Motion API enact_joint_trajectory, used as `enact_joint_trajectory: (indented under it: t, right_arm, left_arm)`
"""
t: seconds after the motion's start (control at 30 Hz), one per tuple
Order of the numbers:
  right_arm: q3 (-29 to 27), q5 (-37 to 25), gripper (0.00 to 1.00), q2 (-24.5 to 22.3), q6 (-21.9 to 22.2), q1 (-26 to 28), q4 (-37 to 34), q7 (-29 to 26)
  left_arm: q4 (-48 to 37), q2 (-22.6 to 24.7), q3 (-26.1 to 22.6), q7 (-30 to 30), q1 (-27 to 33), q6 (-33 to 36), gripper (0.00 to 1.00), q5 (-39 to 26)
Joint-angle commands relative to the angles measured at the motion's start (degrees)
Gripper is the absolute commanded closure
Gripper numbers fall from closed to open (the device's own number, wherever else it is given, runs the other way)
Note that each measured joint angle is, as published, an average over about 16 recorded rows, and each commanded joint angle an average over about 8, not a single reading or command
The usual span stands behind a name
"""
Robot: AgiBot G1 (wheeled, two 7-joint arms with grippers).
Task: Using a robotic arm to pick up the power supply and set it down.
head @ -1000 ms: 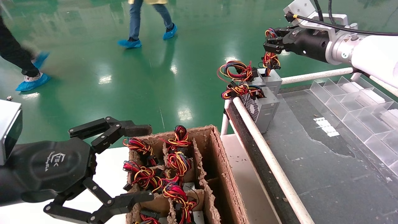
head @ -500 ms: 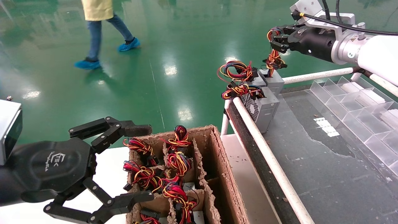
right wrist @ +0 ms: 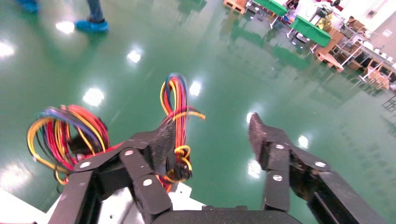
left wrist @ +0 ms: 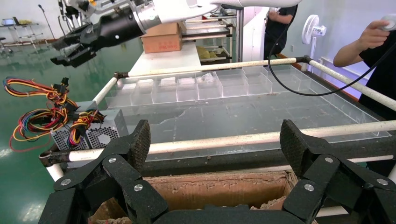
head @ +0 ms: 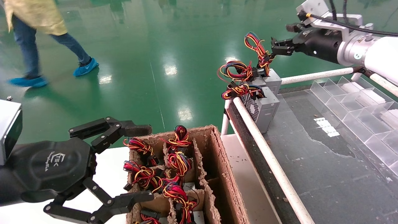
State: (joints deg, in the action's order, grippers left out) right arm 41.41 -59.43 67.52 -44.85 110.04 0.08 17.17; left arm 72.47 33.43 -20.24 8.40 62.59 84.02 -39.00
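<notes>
Right claw [head: 281, 42], up in the upper right of the head view, has its fingers spread apart and grips nothing; the wire bundle [head: 258, 49] stands up just beside its fingertips, and in the wrist view those wires [right wrist: 176, 112] show between the two fingers, close by the left one. Below it the power supply [head: 271, 80] sits at the corner of the dark bench [head: 326, 161], next to another grey unit [head: 262, 109] against the white rail [head: 267, 155]. Left claw [head: 138, 161] hangs wide open at lower left, over the cardboard box [head: 224, 174] of wired units.
</notes>
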Motion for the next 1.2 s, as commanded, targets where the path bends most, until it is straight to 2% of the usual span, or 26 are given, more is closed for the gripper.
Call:
enact_joint_trajectory:
  t: [0.03,0.27,0.43,1.2]
  right_arm:
    - [-0.4,0.6,0.00,-0.3,-0.4,0.2,0.1,-0.5]
    - [-3.6,5.2,0.00,-3.1,-5.8,1.4,1.4,-2.7]
    - [-5.3,7.0,0.00,-5.0,-8.7,0.0,4.6,-4.1]
    - [-13.3,11.2,0.00,-15.9,-21.4,-19.1,31.8,-13.5]
  left_arm:
    - [0.0,0.0,0.0,0.0,0.0,0.0,0.00,0.0]
    - [0.0,0.0,0.0,0.0,0.0,0.0,0.00,0.0]
    - [0.0,0.0,0.0,0.0,0.0,0.0,0.00,0.0]
    - [0.0,0.0,0.0,0.0,0.0,0.0,0.00,0.0]
